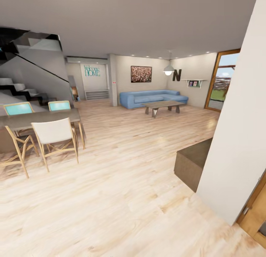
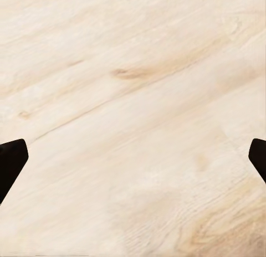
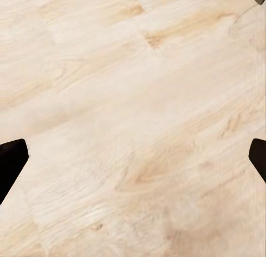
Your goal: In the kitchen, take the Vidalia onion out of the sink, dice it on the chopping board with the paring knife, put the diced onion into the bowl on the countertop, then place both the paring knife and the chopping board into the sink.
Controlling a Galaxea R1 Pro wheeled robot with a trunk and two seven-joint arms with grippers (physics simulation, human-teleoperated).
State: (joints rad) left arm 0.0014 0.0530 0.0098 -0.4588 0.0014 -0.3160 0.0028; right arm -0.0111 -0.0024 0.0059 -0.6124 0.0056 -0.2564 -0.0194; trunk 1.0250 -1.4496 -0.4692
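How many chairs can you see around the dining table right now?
4. A white-backed chair on the dining table's near side, a wooden-framed one at the left edge, and two turquoise-backed chairs on the far side. More may be hidden beyond the frame.

Staircase (image 1: 22,83): cut off at picture edge, upper flight lost in dark beside the dining table (image 1: 40,118).
Dining table: near end cropped; far chairs (image 1: 59,105) half hidden behind it.
Wall picture (image 1: 141,74): beyond the dining table, above sofa (image 1: 153,98); subject too small to tell.
Wall lettering (image 1: 92,71): too blurred to read surely.
Brown block (image 1: 192,163): across the floor from the dining table, partly hidden by white wall (image 1: 240,131).
Left gripper (image 2: 133,157): fingertips (image 2: 11,160) alone visible, cropped at frame sides, set wide.
Right gripper (image 3: 133,157): same, fingertips (image 3: 11,160) cropped.
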